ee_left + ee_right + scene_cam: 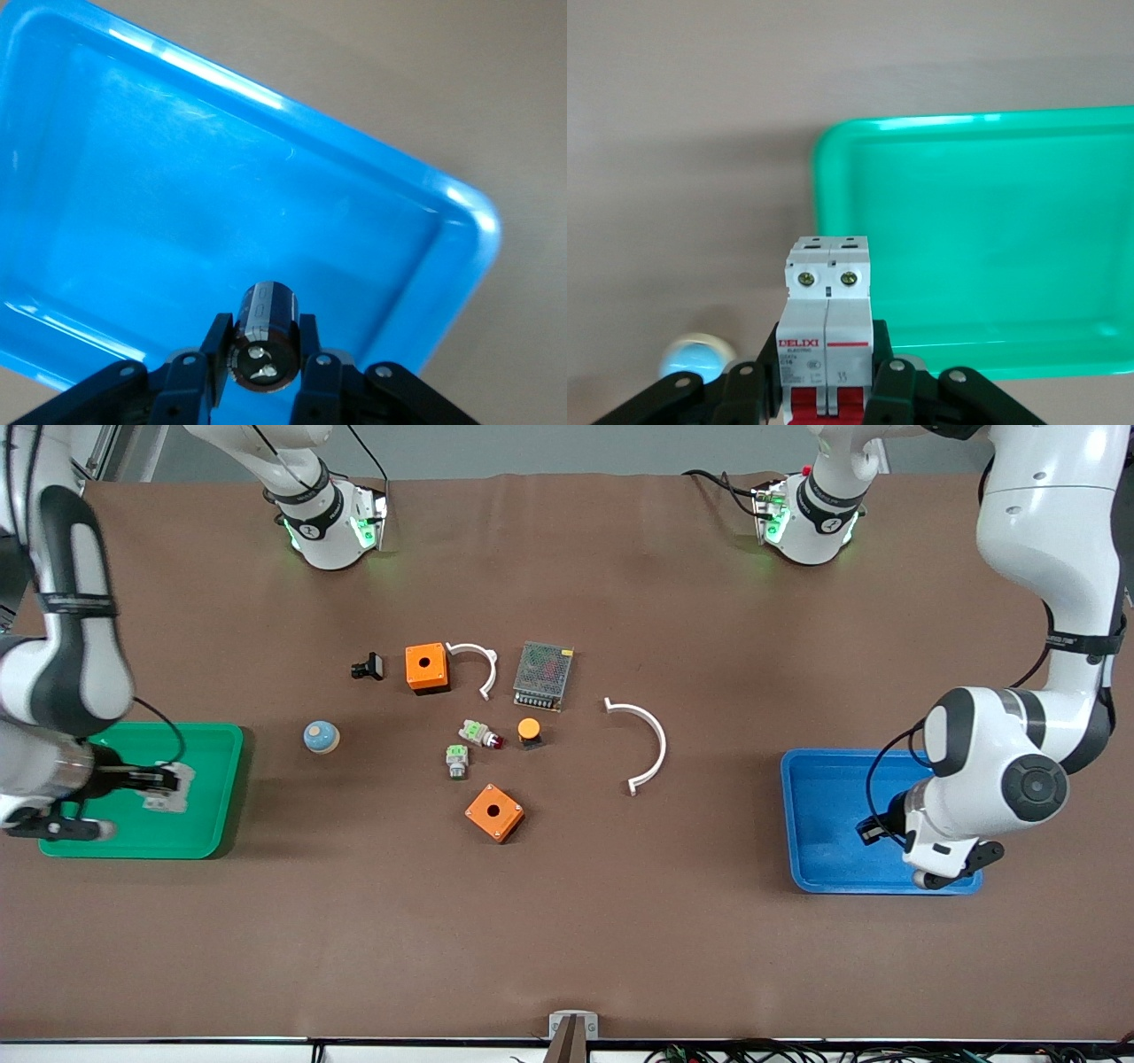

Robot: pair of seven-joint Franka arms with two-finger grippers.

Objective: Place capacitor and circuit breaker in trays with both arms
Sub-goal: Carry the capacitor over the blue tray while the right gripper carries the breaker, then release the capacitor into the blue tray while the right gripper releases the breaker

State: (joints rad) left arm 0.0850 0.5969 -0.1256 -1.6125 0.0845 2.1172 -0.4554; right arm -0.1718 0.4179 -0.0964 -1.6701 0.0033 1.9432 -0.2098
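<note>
Table [567,921] is brown and carries everything. Blue tray [819,815] sits at the left arm's end, green tray [217,779] at the right arm's end, both roughly mid-depth between the base edge and the camera edge.

Left end effector [264,350] hangs over the blue tray, closed on the capacitor [264,332], which is pinched between the two fingers [217,350] with its black end and two little pins facing the wrist camera. In the front view the left arm's wrist partly hides it, so you get it better from the left wrist view.

Right end effector [173,786] is over the green tray, closed on the breaker [168,788]. In the right wrist view the breaker [828,328] stands up between the fingers [890,381], red levers down at the finger end, two screws at the free end.

Rest is clutter in the middle of the table: a mesh-topped box [543,675], two white arcs [644,744] [478,664], two orange boxes [426,667] [494,812], a blue knob [320,737] nearer the green tray, an orange button [529,731], two green-topped bits [478,732] [457,761], and a black clip [368,666].
</note>
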